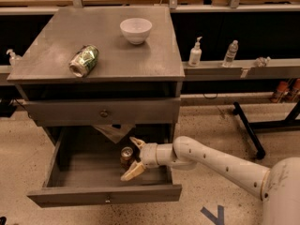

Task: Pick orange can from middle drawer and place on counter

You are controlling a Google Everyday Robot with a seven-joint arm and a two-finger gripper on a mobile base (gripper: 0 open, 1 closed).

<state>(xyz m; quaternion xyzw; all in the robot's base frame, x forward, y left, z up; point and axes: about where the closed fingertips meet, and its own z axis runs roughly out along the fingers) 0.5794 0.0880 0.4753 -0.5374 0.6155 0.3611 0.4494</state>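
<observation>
Standing upright on the floor of the open middle drawer [84, 168], the orange can [126, 153] sits between the gripper [128, 158] fingers; jaws released, spread wide.

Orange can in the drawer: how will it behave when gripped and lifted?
Upright on the middle drawer floor, the orange can is slim, so a one-sided nudge could tip it, and then it would likely roll. Its round side may slip in the open gripper straddling it unless squeezed centred.
</observation>
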